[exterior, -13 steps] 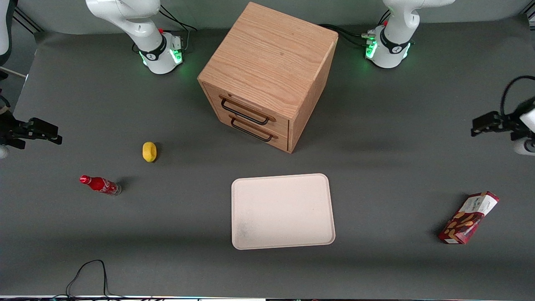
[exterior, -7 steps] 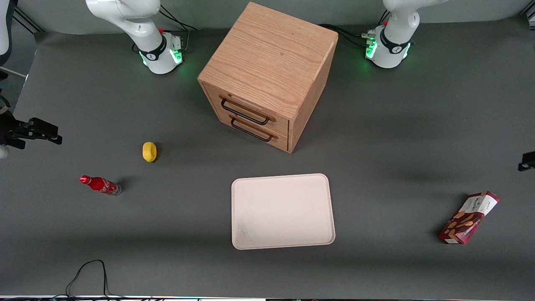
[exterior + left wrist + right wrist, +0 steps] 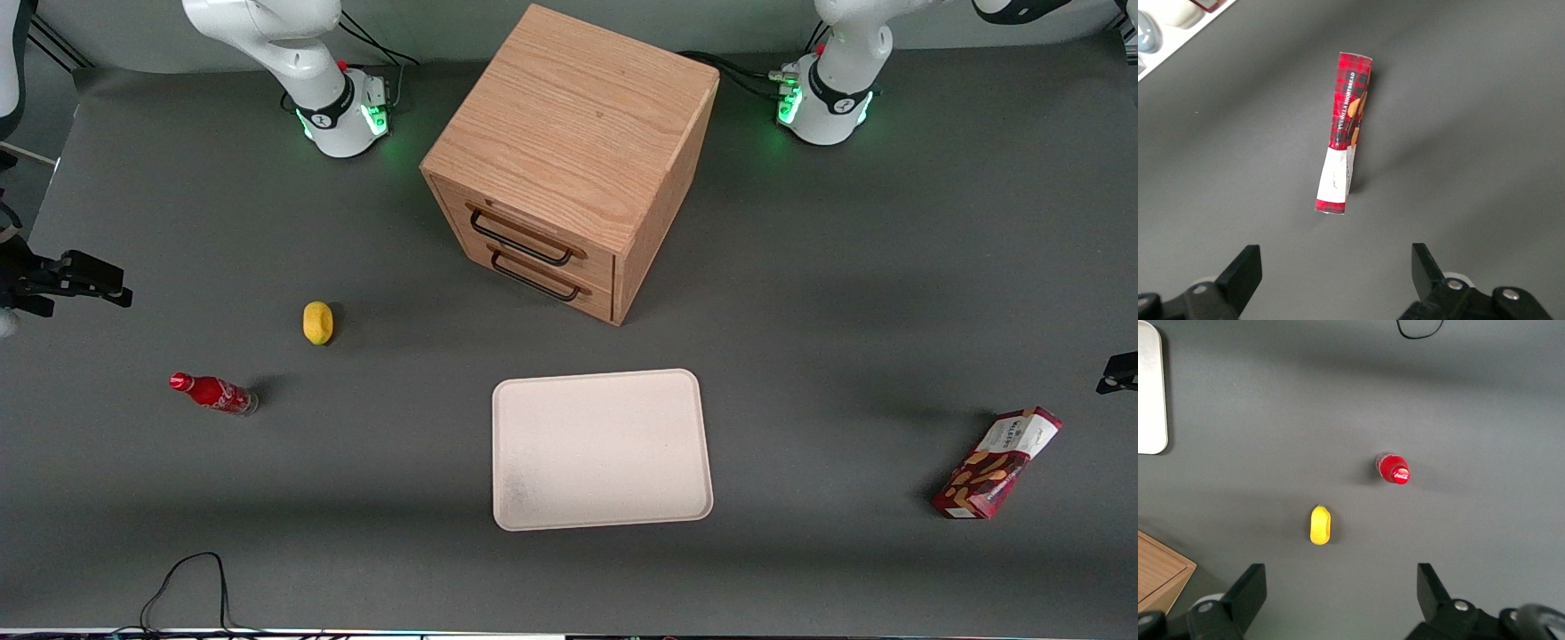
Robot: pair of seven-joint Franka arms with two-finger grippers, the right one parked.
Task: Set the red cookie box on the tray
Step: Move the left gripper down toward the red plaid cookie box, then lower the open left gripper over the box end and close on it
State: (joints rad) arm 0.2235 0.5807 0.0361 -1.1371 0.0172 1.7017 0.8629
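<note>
**Approach phase: gripper above box, nothing held**

Flat rectangular dark-red cookie box (image 3: 997,463), printed with golden cookies and a white label end, stands on one narrow long side on the grey table, toward the working arm's end. It is well apart from the large cream-white rectangular tray (image 3: 602,449) with rounded corners and low rim, which sits in front of the wooden two-drawer cabinet (image 3: 571,158) and holds nothing.

Left arm's gripper (image 3: 1335,277): fingers spread wide, nothing between them. In the wrist view it hangs above the table with the box's upward narrow edge (image 3: 1344,142) below it, no contact. In the front view only a dark tip of the gripper (image 3: 1119,372) shows at the frame edge, near the box.

Handling, judged: thin cardboard carton, likely light, fairly stiff along its length but crushable across the broad faces. Standing on edge, it may topple if nudged. Best hold looks to be across the two broad faces near mid-length, jaws turned square to the box's long axis, moderate squeeze. Printed surface may be a bit slick.

Task status: pick not yet begun.
</note>
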